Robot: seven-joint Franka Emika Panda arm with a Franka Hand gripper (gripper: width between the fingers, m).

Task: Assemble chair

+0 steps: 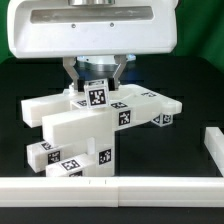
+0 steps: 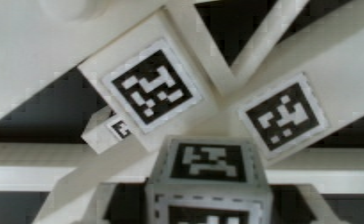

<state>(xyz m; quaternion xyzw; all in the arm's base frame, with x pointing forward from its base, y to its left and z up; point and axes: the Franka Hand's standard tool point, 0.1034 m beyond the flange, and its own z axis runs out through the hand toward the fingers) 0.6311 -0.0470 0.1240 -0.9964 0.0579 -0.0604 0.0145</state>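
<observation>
I see gripper (image 1: 96, 78) low over middle of scene. Jaws drawn in narrow, one finger pressed against each side of top block (image 1: 97, 94); I read that as grip on block. Block sits atop chair (image 1: 85, 125), directly under wrist. Chair is a cluster of white tagged parts on black table (image 1: 190, 105), long blocks reaching toward exterior view's left and right, white rail (image 1: 110, 187) just in front. My wrist view is filled with tagged faces and crossing white bars, close up.

Matt white plastic chair (image 1: 85, 125), flat printed black-and-white tags (image 1: 97, 96), glossy white arm (image 1: 90, 25)
</observation>
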